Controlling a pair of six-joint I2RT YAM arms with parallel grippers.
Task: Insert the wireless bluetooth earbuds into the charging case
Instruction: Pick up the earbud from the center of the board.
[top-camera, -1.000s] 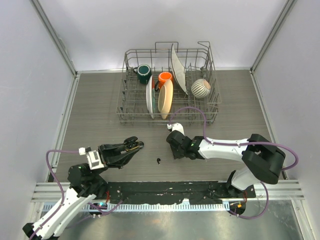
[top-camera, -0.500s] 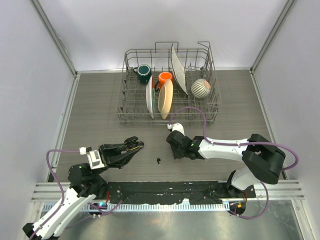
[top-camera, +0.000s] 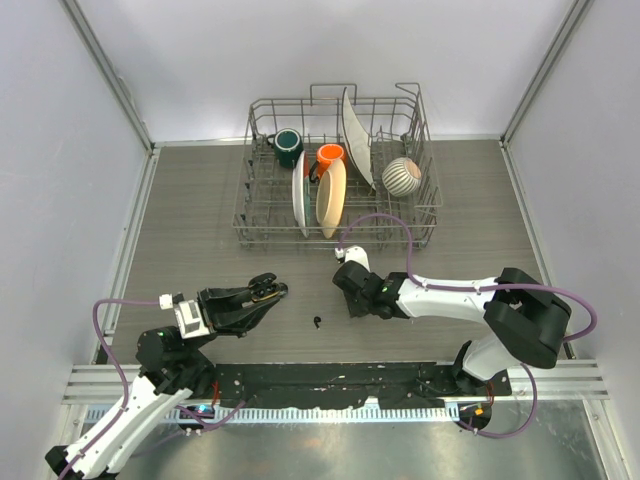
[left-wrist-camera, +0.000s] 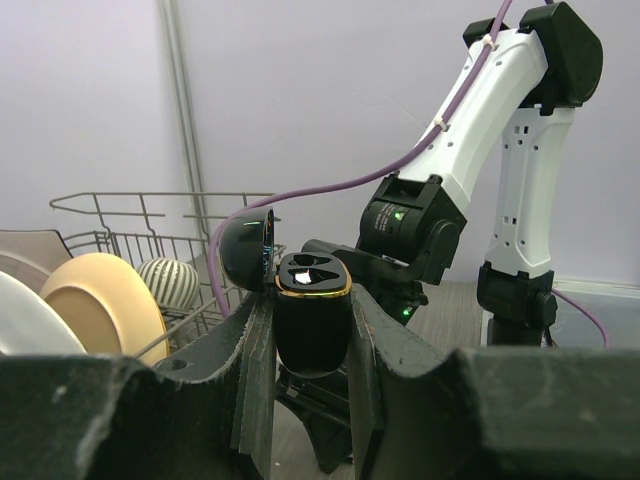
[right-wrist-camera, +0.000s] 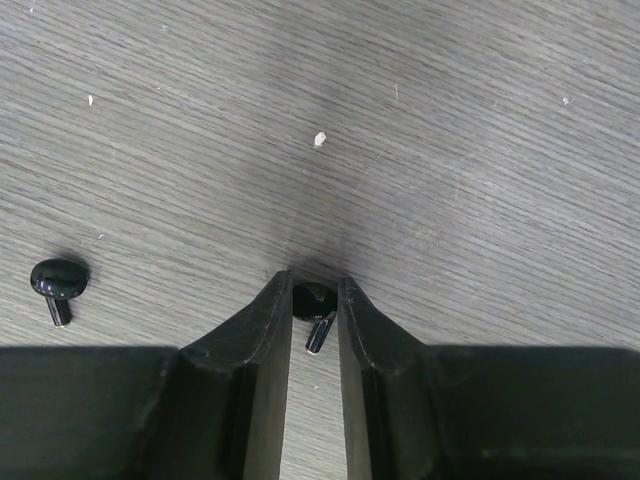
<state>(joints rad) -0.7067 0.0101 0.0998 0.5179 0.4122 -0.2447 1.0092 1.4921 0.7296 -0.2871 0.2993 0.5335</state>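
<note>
While the case (left-wrist-camera: 312, 315) is clamped by the left gripper (left-wrist-camera: 311, 335), an earbud (right-wrist-camera: 314, 303) pinched at the tips of the right gripper (right-wrist-camera: 313, 291) could be squirted out.

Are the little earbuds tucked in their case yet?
Not yet. Done: the left gripper holds the glossy black charging case, lid flipped open, both sockets looking empty. In hand: the right gripper pinches one tiny black earbud down on the grey wood-grain table. Left: that earbud must go into the case, and a second black earbud lying loose on the table needs picking up too.
</note>
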